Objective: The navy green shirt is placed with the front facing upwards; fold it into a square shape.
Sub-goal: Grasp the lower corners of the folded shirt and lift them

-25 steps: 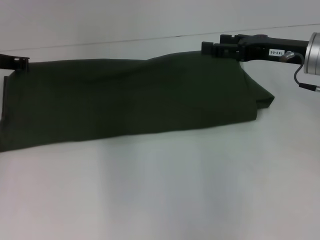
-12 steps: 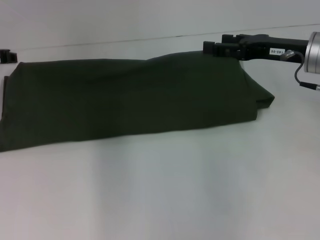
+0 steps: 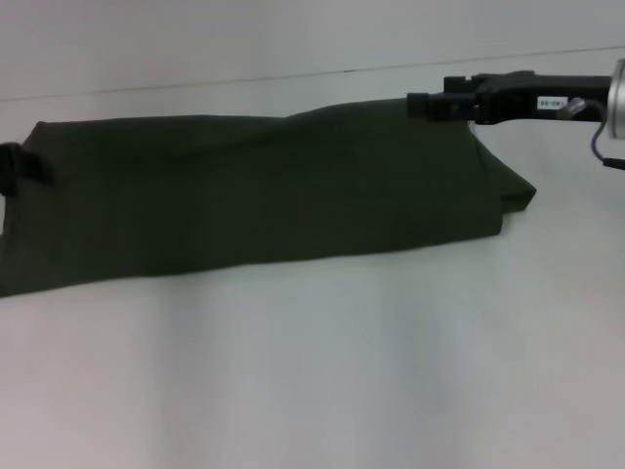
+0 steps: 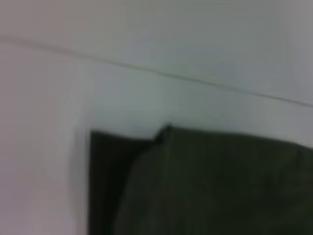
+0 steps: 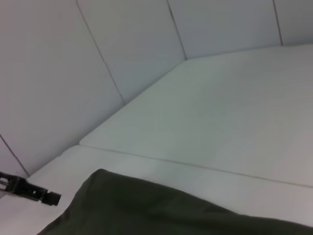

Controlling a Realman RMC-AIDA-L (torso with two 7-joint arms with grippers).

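Note:
The navy green shirt (image 3: 264, 195) lies on the white table as a long folded band running left to right, plain green side up; no lettering, collar or label shows. Its right end bulges into a loose fold (image 3: 508, 195). My right gripper (image 3: 420, 106) is at the shirt's far right corner, level with the cloth's raised edge. My left gripper (image 3: 21, 164) is at the shirt's left end, mostly out of view. The shirt also shows in the left wrist view (image 4: 220, 186) and in the right wrist view (image 5: 171, 215), where the left gripper (image 5: 34, 192) is seen far off.
The white table (image 3: 312, 371) stretches in front of the shirt. A seam (image 3: 244, 80) between table panels runs behind the shirt. A pale wall (image 5: 98, 58) stands past the table's far edge.
The right gripper has barely moved at the shirt's far edge. The left gripper has moved from the far left corner down to the shirt's left end. The shirt lies as before.

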